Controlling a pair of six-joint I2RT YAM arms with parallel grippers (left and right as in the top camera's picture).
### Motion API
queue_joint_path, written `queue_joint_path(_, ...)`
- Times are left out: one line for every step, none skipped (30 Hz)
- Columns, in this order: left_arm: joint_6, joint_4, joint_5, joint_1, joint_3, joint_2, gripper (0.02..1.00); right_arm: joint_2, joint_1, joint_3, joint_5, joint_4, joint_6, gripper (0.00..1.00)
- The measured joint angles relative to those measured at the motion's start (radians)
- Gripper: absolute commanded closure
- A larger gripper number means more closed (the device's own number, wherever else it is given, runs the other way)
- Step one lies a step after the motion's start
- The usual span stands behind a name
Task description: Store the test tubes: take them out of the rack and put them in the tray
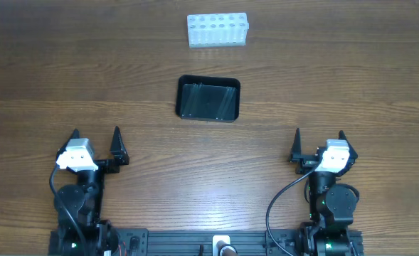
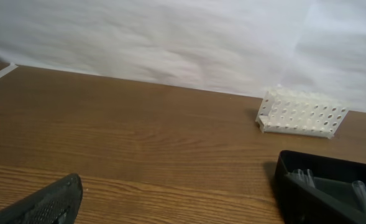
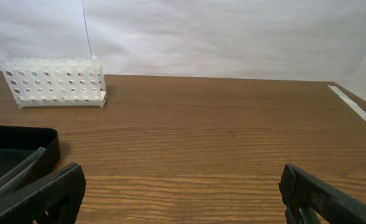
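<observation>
A white test tube rack [image 1: 218,30] stands at the far middle of the table, also seen as the rack [image 2: 301,112] and the rack [image 3: 54,83]; its holes look empty. A black tray [image 1: 208,99] sits in front of it with clear test tubes [image 1: 208,102] lying inside; the tray [image 2: 329,186] shows tubes [image 2: 361,192] at its edge, and the tray [image 3: 16,160] appears too. My left gripper [image 1: 95,143] is open near the front left, well short of the tray. My right gripper [image 1: 319,145] is open at the front right, nothing between its fingers.
The wooden table [image 1: 337,78] stretches wide around the tray and rack. A white wall or sheet [image 3: 232,37] stands behind the far edge. Both arm bases sit along the front edge.
</observation>
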Motion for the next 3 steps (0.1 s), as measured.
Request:
queue_joint_path(0.0, 0.0, 0.0, 0.0, 0.0, 0.0, 0.02, 0.0, 0.0, 0.0, 0.0, 0.0, 0.0, 0.007)
queue_joint_path(0.0, 0.0, 0.0, 0.0, 0.0, 0.0, 0.02, 0.0, 0.0, 0.0, 0.0, 0.0, 0.0, 0.007)
queue_joint_path(0.0, 0.0, 0.0, 0.0, 0.0, 0.0, 0.02, 0.0, 0.0, 0.0, 0.0, 0.0, 0.0, 0.007)
